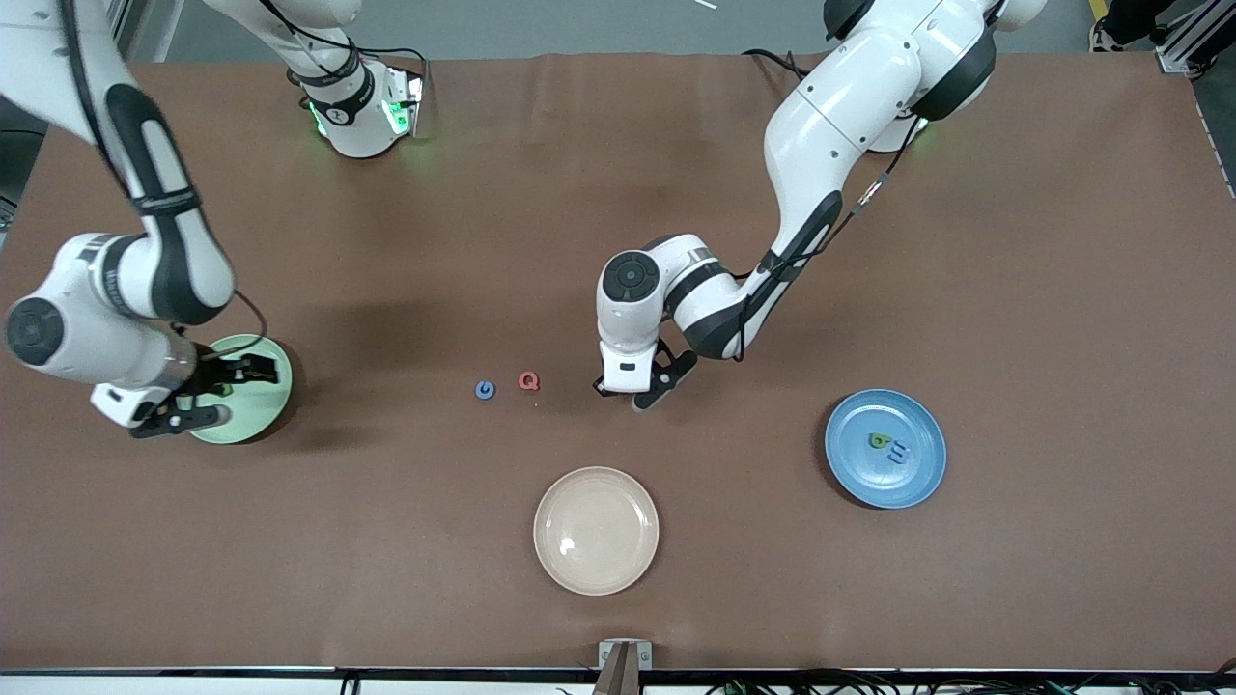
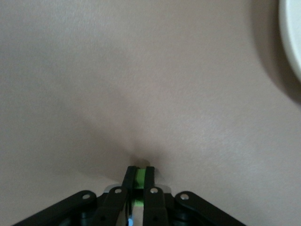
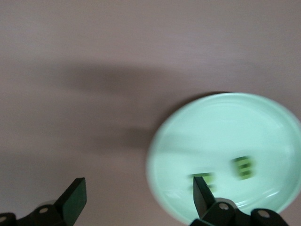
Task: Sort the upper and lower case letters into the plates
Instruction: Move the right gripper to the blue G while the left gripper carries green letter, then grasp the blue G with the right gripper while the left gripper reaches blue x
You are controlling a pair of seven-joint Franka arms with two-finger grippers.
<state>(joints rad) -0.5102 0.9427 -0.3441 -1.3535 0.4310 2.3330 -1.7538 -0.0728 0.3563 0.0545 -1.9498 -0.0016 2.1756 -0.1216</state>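
While the left pincer (image 2: 138, 181) sat low on the bench (image 1: 869, 241) near its middle, clamped on a small green piece (image 2: 139, 178), the right pincer (image 1: 208, 391) hung spread wide over the pale green plate (image 1: 261, 405) at the right arm's end. That plate held two green letters (image 3: 244, 168), and the blue plate (image 1: 917, 483) toward the left arm's end held a green letter (image 1: 879, 441) and a blue one (image 1: 899, 451). A blue letter (image 1: 485, 389) and a red Q (image 1: 528, 381) lay just beside each other mid-bench, with the cream plate (image 1: 596, 530) nearer the front camera.

table (image 1: 1014, 241) — brown mat | floor (image 1: 579, 24) — grey | light — even
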